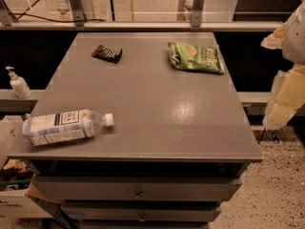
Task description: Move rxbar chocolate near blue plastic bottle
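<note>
The rxbar chocolate (106,54) is a small dark bar with white lettering, lying flat at the back left of the grey table top (157,104). The blue plastic bottle (66,126) lies on its side at the front left corner, with its white cap pointing right. My gripper (284,99) shows as pale yellow and white shapes at the right edge of the view. It is beyond the table's right side and far from both the bar and the bottle.
A green chip bag (195,57) lies at the back right of the table. A small white pump bottle (18,84) stands on a ledge to the left. Drawers (138,191) are below the top. Boxes (12,175) sit on the floor at the left.
</note>
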Tool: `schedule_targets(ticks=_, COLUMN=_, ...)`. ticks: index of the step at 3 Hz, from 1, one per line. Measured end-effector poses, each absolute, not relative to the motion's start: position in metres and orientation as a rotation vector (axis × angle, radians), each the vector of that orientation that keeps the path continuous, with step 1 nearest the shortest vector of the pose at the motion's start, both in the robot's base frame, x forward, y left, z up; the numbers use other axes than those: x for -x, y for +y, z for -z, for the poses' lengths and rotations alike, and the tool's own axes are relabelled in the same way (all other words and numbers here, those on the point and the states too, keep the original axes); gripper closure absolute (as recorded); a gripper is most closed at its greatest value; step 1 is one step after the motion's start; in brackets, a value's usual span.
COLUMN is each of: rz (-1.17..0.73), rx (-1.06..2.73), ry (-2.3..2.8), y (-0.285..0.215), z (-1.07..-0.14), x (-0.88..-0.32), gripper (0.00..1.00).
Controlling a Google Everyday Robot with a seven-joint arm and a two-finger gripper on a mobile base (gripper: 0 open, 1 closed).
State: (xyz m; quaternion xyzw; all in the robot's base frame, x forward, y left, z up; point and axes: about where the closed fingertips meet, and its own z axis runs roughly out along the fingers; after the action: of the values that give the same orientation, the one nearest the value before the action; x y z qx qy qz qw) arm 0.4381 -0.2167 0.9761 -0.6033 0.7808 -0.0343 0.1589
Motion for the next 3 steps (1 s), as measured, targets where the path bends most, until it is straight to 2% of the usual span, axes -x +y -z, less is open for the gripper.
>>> schedule_targets(ticks=1, rz=0.098, rx=1.725, ry=2.232, y=-0.217, z=-0.976, x=-0.438, gripper=0.0)
schedule_targets(ticks=2, rz=0.018, rx=1.706, ry=2.173, y=-0.193, z=-0.969, x=-0.445, gripper=0.0)
schedule_targets(ticks=3, rz=-0.118, rx=1.679, ry=2.063, y=-0.141, z=-0.961, x=-0.467, gripper=0.0)
